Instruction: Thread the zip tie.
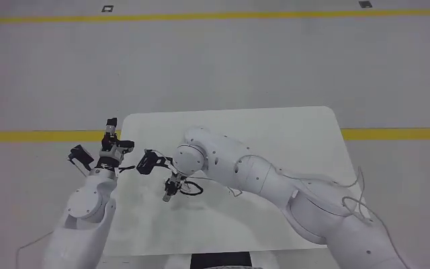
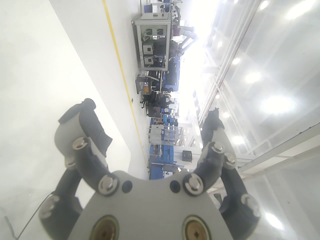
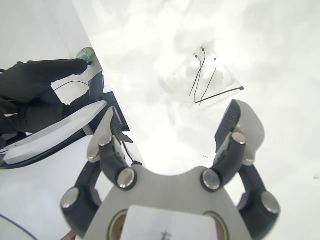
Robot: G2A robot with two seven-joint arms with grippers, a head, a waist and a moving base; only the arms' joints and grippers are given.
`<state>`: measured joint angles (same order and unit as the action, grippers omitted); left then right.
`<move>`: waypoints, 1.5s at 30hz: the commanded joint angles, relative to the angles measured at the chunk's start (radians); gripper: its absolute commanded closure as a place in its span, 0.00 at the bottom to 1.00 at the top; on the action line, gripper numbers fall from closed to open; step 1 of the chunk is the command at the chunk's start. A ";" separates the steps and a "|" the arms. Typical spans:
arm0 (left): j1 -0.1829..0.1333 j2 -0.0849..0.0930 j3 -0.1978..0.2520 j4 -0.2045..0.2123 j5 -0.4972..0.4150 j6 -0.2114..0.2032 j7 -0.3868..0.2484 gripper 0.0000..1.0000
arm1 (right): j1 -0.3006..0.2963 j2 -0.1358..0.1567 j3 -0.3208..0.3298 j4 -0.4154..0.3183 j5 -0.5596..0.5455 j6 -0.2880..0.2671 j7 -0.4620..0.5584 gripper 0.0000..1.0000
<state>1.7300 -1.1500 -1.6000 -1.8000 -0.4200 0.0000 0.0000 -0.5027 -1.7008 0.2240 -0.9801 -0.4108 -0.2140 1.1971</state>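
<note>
Several black zip ties (image 3: 203,76) lie loose on a clear plastic bag (image 3: 180,76) on the white table (image 3: 250,26). One longer zip tie (image 3: 220,94) rests across the bag's near edge, its head pointing off the bag. My right gripper (image 3: 172,108) hangs open above the table a short way from the bag, with nothing between its ribbed pads (image 3: 226,121). From above, the right gripper (image 1: 168,195) points down at the table's left half. My left gripper (image 2: 150,108) is open and empty, held at the table's left edge (image 1: 111,138) and facing out into the room.
The white table's left edge (image 1: 127,175) runs close beside the left gripper. A thin black cable loop (image 1: 191,188) hangs by the right wrist. A small green object (image 3: 85,53) lies on the floor past the table edge. Yellow floor lines (image 1: 376,134) cross behind the table.
</note>
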 commanded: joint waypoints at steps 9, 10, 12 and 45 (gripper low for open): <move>0.000 0.000 0.000 0.000 0.000 0.000 0.000 0.00 | 0.001 -0.001 0.002 0.004 -0.001 0.003 -0.002 0.00; 0.000 0.000 0.000 0.000 0.000 0.000 0.000 0.00 | 0.001 -0.001 0.002 0.004 -0.001 0.003 -0.002 0.00; 0.000 0.000 0.000 0.000 0.000 0.000 0.000 0.00 | -0.006 -0.002 -0.011 0.000 -0.019 0.012 0.009 0.00; 0.000 0.000 0.000 0.000 0.000 0.000 0.000 0.00 | -0.067 -0.121 -0.054 0.059 -0.253 0.208 0.029 0.00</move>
<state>1.7300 -1.1500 -1.6000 -1.8000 -0.4200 0.0000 0.0000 -0.5670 -1.8194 0.1698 -0.9221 -0.6497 -0.0081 1.2214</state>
